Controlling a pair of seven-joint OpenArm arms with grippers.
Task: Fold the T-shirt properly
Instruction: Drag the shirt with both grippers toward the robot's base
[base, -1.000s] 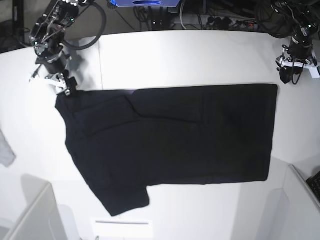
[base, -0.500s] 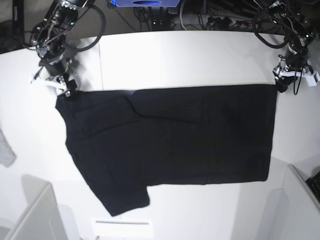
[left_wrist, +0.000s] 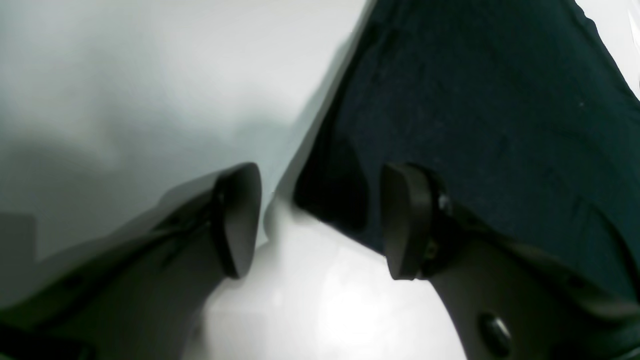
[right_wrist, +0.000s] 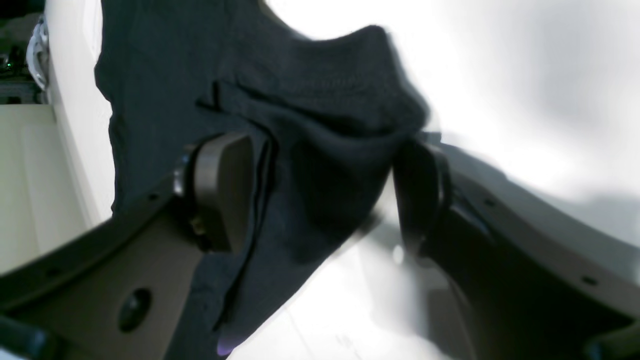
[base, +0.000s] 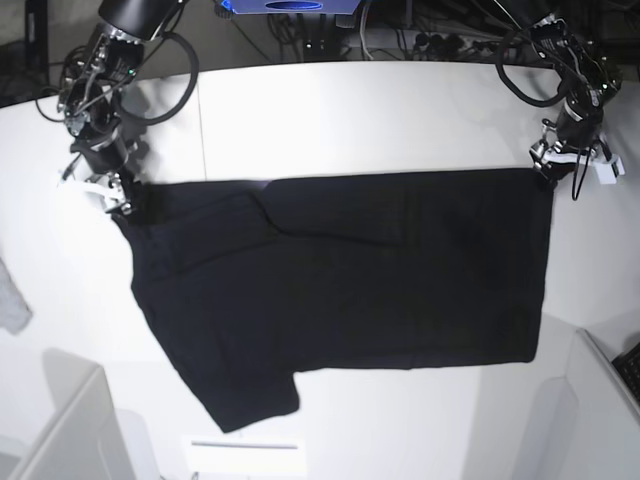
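A: The T-shirt (base: 340, 290) lies flat on the counter (base: 380, 115), long axis across it, its sleeve end toward the right arm.

B: Both arms have just dropped to its far corners, ready to lift. Right pincer (right_wrist: 320, 195) straddles bunched cloth, gaping; left pincer (left_wrist: 320, 220) gapes over the hem corner.

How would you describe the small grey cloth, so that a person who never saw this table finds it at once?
Start from the white table and the big black T-shirt spread over its middle. Look past the sleeve end to the table's edge on the base view's left: the small grey cloth lies there alone, pale and half cut off by the picture.
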